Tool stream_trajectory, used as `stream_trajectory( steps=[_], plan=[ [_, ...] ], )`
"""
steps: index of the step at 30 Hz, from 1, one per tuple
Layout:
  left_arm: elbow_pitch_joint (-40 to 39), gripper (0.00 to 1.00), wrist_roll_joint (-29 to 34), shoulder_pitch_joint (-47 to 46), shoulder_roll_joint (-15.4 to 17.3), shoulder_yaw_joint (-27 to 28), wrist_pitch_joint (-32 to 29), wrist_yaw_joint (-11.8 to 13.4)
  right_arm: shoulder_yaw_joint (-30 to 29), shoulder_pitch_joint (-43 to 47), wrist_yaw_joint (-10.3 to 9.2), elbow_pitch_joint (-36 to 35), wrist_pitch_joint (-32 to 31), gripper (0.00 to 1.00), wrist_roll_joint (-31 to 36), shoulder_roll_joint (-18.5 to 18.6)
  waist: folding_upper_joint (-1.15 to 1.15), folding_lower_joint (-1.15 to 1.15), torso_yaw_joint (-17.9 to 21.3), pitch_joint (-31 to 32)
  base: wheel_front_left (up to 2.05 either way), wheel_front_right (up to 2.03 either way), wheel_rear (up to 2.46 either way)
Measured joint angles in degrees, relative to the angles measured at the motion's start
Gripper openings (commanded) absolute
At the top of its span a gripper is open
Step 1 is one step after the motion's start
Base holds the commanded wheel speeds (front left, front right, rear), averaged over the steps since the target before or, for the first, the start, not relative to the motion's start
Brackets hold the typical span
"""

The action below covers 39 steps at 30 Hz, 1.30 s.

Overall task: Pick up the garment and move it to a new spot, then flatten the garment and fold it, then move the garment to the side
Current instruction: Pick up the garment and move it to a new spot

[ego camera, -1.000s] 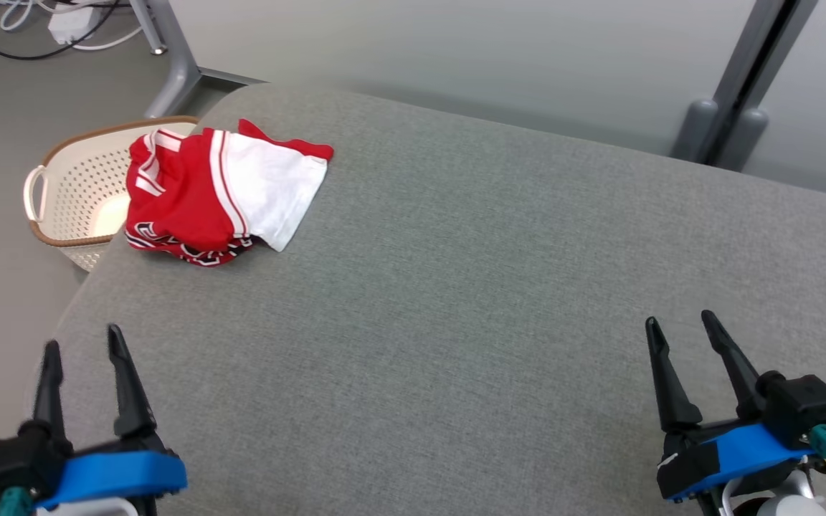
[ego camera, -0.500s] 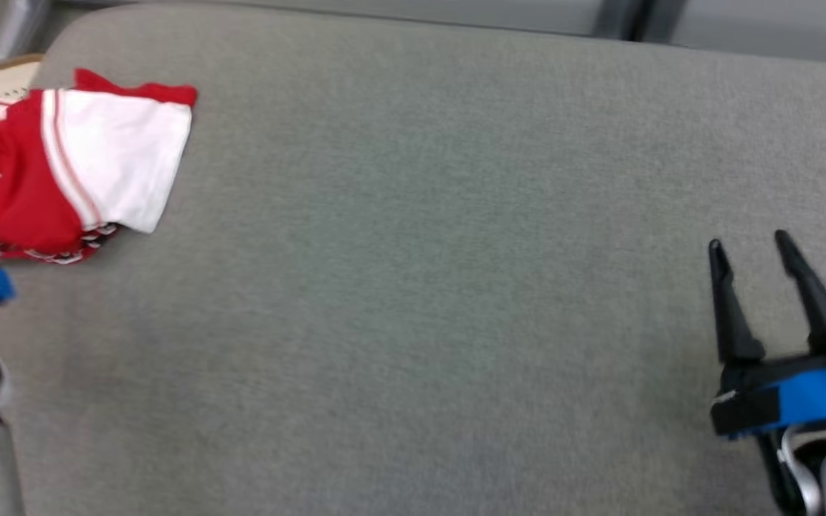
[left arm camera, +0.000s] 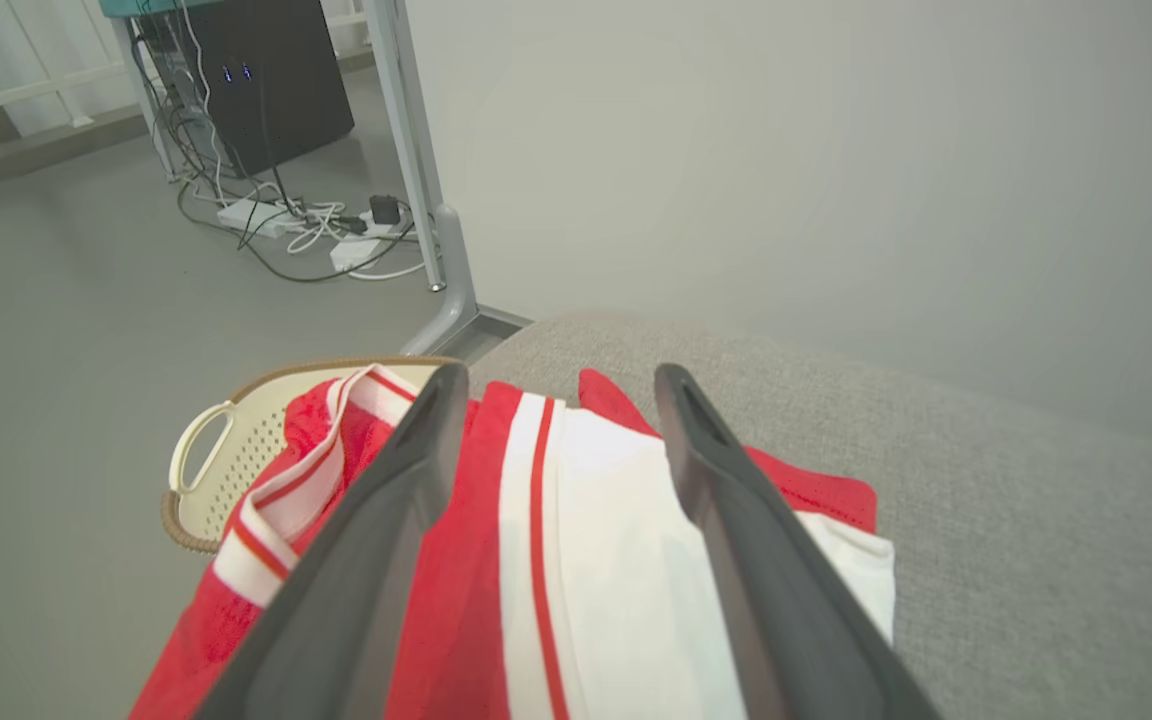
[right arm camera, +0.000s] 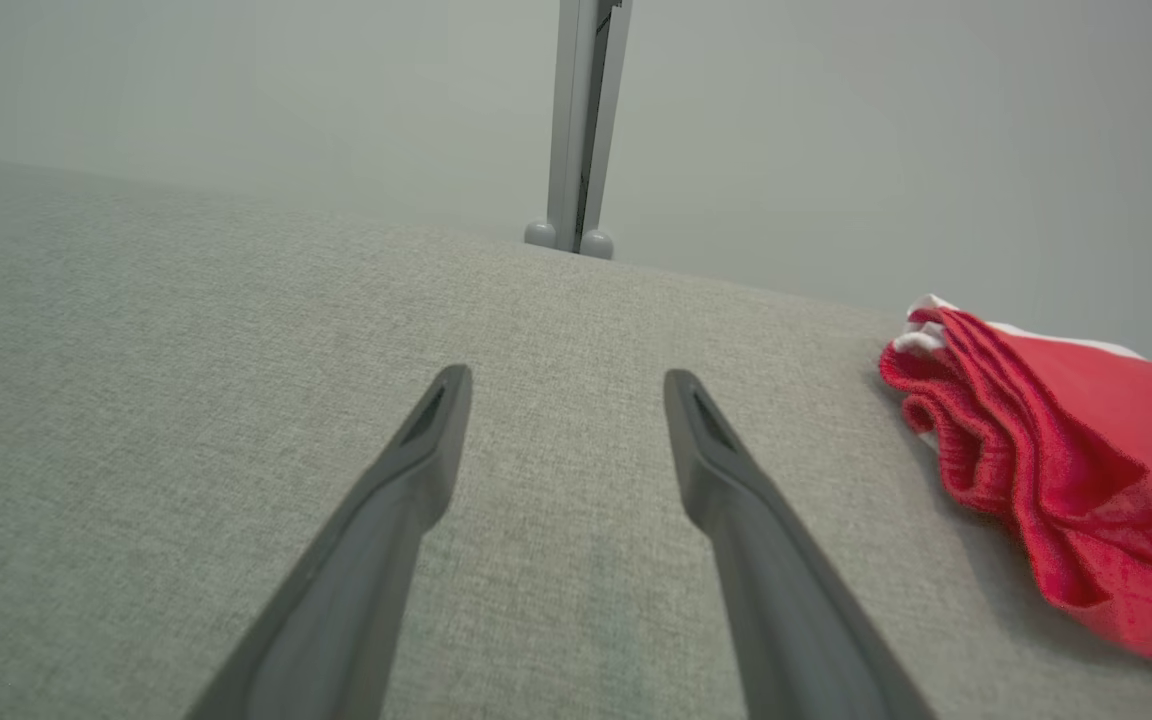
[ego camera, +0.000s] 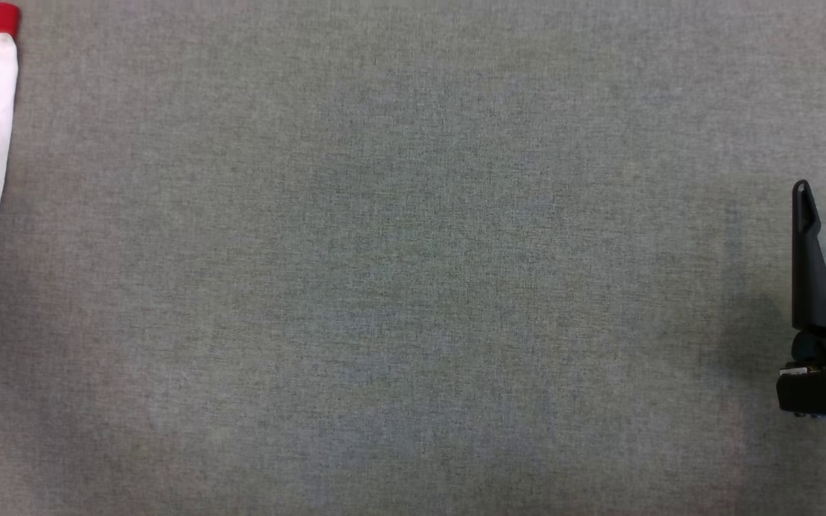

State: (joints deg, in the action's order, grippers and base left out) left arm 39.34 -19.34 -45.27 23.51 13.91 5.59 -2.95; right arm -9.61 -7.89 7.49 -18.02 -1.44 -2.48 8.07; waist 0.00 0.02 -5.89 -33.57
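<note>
The red and white cloth garment [left arm camera: 591, 560] lies bunched on the grey fabric table [right arm camera: 186, 300]. The left gripper [left arm camera: 556, 385] points at it and the right gripper [right arm camera: 566, 385] waits far off. Both have their fingers apart and hold nothing. I think every job is left.

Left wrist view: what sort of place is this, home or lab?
Most likely a lab or test room, not a home. A computer tower stands on bare floor beside a tangle of cables and power strips, and the red and white garment lies on a grey padded table beside a laundry basket.

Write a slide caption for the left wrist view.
Open left gripper aimed at a red-and-white garment on the grey table, cream basket beyond its edge.
</note>
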Motion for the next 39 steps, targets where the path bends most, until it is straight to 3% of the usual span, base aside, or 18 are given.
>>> stream_trajectory(
  steps=[7,14,15,16,22,28,33,39],
  plan=[
    [12.71,1.0,-0.8,-3.1,-0.34,-2.15,-5.12,-1.31,0.02,-0.12,0.01,-0.52,-0.23,1.0,0.32,0.08,0.0,0.0,-0.43,-1.76,0.0,0.0,0.0],
    [19.9,1.0,-2.29,-5.77,-0.1,-3.15,-9.7,-2.67,0.73,-0.63,0.01,0.15,-0.25,1.0,0.32,-0.03,0.0,-0.02,-0.4,-0.87,0.0,0.0,0.0],
    [20.51,0.42,-2.31,-5.94,0.02,-3.35,-9.94,-2.75,0.79,-0.72,0.01,0.33,-0.24,1.0,0.32,-0.02,0.0,-0.02,-0.35,-0.62,0.0,0.0,0.0],
    [21.16,0.0,-2.31,-6.07,0.16,-3.5,-9.94,-2.99,0.87,-0.77,0.01,0.57,-0.22,1.0,0.31,-0.02,0.0,-0.02,-0.28,-0.3,0.0,0.0,0.0],
    [23.58,0.0,-2.16,-5.87,0.81,-4.94,-6.42,-3.6,1.13,-0.83,0.01,2.34,0.97,1.0,-0.04,-0.66,0.0,-0.01,0.63,2.41,0.0,0.0,0.0],
    [22.34,0.0,-0.51,-6.88,2.32,-7.4,1.23,-4.03,1.48,-0.7,0.01,5.75,2.89,1.0,-0.67,-2.26,0.0,-0.02,1.9,6.7,0.0,0.0,0.0],
    [18.39,0.0,1.35,-9.69,2.35,-11.13,6.43,-4.16,2.02,0.13,0.01,8.98,4.72,1.0,-1.29,-3.49,0.0,-0.02,3.21,11.02,0.0,0.0,0.0],
    [8.11,0.0,3.13,-12.99,-0.49,-16.41,7.95,-4.26,2.38,1.46,0.01,12.35,6.62,1.0,-2.45,-4.49,0.0,-0.02,5.92,15.54,0.0,0.0,0.0]
  ],
)
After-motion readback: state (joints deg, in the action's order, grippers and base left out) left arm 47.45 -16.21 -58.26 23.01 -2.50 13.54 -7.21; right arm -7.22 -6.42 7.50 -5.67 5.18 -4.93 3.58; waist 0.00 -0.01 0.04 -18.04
